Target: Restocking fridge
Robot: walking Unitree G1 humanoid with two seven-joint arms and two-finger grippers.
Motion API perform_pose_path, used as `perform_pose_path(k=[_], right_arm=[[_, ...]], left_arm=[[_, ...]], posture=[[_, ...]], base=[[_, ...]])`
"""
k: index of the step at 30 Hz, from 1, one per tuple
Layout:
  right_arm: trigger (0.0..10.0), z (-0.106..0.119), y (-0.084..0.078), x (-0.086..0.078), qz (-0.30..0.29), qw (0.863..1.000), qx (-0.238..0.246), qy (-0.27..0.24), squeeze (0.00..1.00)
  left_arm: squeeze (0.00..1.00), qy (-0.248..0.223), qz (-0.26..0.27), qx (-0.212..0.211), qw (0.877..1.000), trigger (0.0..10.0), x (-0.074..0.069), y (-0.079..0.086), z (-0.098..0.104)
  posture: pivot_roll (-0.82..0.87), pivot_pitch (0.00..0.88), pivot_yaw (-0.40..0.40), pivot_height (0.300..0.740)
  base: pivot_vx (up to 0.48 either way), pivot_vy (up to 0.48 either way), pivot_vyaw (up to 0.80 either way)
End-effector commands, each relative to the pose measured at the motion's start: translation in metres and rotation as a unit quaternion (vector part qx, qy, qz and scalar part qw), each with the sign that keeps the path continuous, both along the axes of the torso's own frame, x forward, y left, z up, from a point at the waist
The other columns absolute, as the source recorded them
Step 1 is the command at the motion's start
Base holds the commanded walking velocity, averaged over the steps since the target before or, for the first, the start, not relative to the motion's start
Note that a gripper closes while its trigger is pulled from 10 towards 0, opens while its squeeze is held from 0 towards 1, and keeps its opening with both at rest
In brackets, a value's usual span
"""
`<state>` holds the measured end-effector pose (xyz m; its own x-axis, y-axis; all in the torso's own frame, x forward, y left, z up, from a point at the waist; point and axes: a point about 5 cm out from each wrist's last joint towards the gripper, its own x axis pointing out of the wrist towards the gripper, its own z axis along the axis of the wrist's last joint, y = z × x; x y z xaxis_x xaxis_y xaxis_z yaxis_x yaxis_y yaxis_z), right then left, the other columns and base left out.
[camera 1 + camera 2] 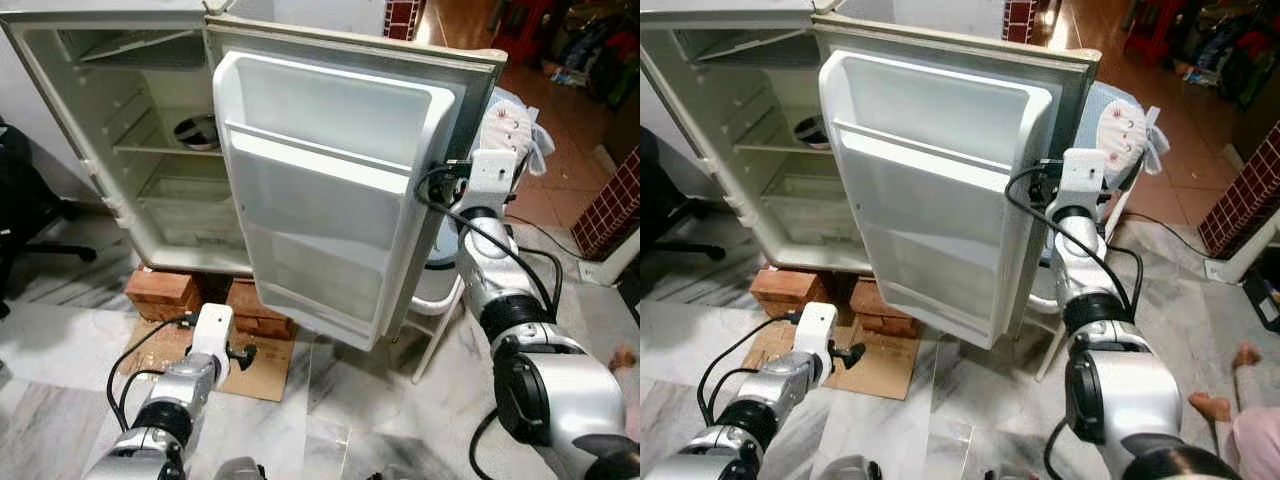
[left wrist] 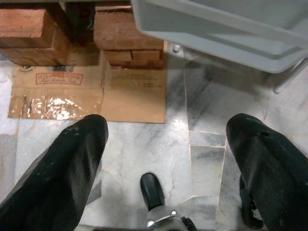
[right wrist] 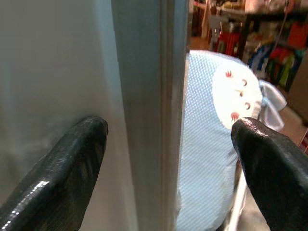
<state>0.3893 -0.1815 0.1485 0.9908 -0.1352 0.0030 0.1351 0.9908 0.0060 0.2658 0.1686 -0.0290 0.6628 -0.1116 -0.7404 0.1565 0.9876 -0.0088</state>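
Your right hand (image 3: 168,139) straddled the fridge door (image 1: 330,190) edge, fingers apart | left hand (image 2: 163,144) open above floor | fridge (image 1: 150,150) shelf held a bowl (image 1: 197,131)

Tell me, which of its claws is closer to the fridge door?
Right. The right claw straddles the fridge door's outer edge, fingers open either side. The left claw hangs low over the marble floor, apart from it.

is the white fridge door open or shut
Open. The white fridge door is swung wide, baring its moulded inner shelves and the cabinet's interior; the right end effector straddles its outer edge, fingers spread.
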Motion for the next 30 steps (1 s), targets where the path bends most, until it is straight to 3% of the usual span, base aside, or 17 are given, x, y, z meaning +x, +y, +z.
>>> perform_pose_path(k=[1, 4, 6, 7, 8, 9, 10, 11, 13, 14, 15, 16, 17, 19, 24, 28, 30], right_arm=[[10.0, 0.026, 0.022, 0.011, 0.043, 0.998, 0.022, -0.035, 0.00], [10.0, 0.038, 0.055, 0.009, 0.181, 0.980, 0.045, -0.064, 0.00], [10.0, 0.039, 0.065, 0.005, 0.242, 0.966, 0.047, -0.072, 0.00], [10.0, 0.037, 0.071, -0.003, 0.298, 0.951, 0.044, -0.072, 0.00], [10.0, 0.037, 0.071, -0.003, 0.298, 0.951, 0.044, -0.072, 0.00], [10.0, 0.034, 0.074, -0.013, 0.352, 0.932, 0.034, -0.075, 0.00], [10.0, 0.024, 0.073, -0.051, 0.496, 0.866, 0.022, -0.058, 0.00], [10.0, 0.019, 0.070, -0.066, 0.535, 0.843, 0.013, -0.050, 0.00], [10.0, 0.012, 0.063, -0.074, 0.548, 0.836, 0.003, -0.036, 0.00], [10.0, 0.005, 0.054, -0.073, 0.534, 0.845, -0.009, -0.019, 0.00], [10.0, 0.005, 0.054, -0.073, 0.534, 0.845, -0.009, -0.019, 0.00], [10.0, -0.003, 0.043, -0.069, 0.510, 0.860, -0.023, -0.001, 0.00], [10.0, -0.017, 0.027, -0.063, 0.474, 0.878, -0.050, 0.033, 0.00], [10.0, -0.044, -0.017, -0.057, 0.408, 0.894, -0.140, 0.125, 0.00], [10.0, -0.044, -0.043, -0.049, 0.353, 0.893, -0.221, 0.168, 0.00], [10.0, -0.035, -0.053, -0.046, 0.295, 0.898, -0.269, 0.185, 0.00], [10.0, -0.025, -0.056, -0.037, 0.235, 0.917, -0.278, 0.165, 0.00]], left_arm=[[0.00, -0.009, -0.009, 0.001, 1.000, 10.0, 0.004, -0.003, 0.003], [0.00, -0.011, -0.014, 0.003, 1.000, 10.0, 0.004, -0.006, 0.003], [0.00, -0.010, -0.015, 0.001, 1.000, 10.0, 0.004, -0.007, 0.004], [0.00, -0.005, -0.010, -0.006, 1.000, 10.0, 0.003, -0.009, 0.003], [0.00, -0.005, -0.010, -0.006, 1.000, 10.0, 0.003, -0.009, 0.003], [0.00, 0.003, -0.008, -0.014, 1.000, 10.0, 0.003, -0.011, 0.003], [0.00, 0.027, -0.004, -0.019, 0.999, 10.0, 0.000, -0.020, 0.002], [0.00, 0.028, -0.006, -0.028, 0.999, 10.0, -0.002, -0.024, 0.001], [0.00, 0.026, -0.011, -0.032, 0.999, 10.0, -0.002, -0.028, 0.001], [0.00, 0.024, -0.013, -0.036, 0.999, 10.0, -0.003, -0.031, 0.001], [0.00, 0.024, -0.013, -0.036, 0.999, 10.0, -0.003, -0.031, 0.001], [0.00, 0.022, -0.012, -0.045, 0.999, 10.0, -0.002, -0.034, 0.002], [0.00, 0.030, -0.015, -0.059, 0.998, 10.0, -0.002, -0.040, 0.003], [0.00, 0.069, -0.073, -0.101, 0.990, 10.0, -0.005, -0.066, 0.003], [0.00, 0.086, -0.157, -0.070, 0.981, 10.0, -0.012, -0.082, -0.002], [0.00, 0.079, -0.139, -0.087, 0.983, 10.0, -0.009, -0.083, 0.002], [0.00, 0.068, -0.105, -0.107, 0.986, 10.0, -0.006, -0.082, 0.005]], posture=[[-0.02, 0.000, 0.036, 0.740], [-0.01, 0.000, 0.024, 0.740], [-0.01, 0.000, 0.024, 0.740], [-0.01, 0.000, 0.022, 0.740], [-0.01, 0.000, 0.022, 0.740], [-0.02, 0.000, 0.024, 0.740], [-0.02, 0.000, 0.026, 0.740], [-0.02, 0.000, 0.027, 0.740], [-0.03, 0.000, 0.028, 0.740], [-0.03, 0.000, 0.029, 0.740], [-0.03, 0.000, 0.029, 0.740], [-0.03, 0.000, 0.028, 0.740], [-0.03, 0.000, 0.029, 0.740], [-0.04, 0.000, 0.032, 0.740], [-0.04, 0.000, 0.036, 0.740], [-0.03, 0.000, 0.035, 0.740], [-0.03, 0.000, 0.034, 0.740]], base=[[0.000, 0.000, 0.00], [0.000, 0.000, 0.00], [0.000, 0.000, 0.00], [0.000, 0.000, 0.00], [0.000, 0.000, 0.00], [0.000, 0.000, 0.00], [0.000, 0.000, 0.00], [0.000, 0.000, 0.00], [0.000, 0.000, 0.00], [0.000, 0.000, 0.00], [0.000, 0.000, 0.00], [0.000, 0.000, 0.00], [0.000, 0.000, 0.00], [0.000, 0.000, 0.00], [0.000, 0.000, 0.00], [0.000, 0.000, 0.00], [0.000, 0.000, 0.00]])
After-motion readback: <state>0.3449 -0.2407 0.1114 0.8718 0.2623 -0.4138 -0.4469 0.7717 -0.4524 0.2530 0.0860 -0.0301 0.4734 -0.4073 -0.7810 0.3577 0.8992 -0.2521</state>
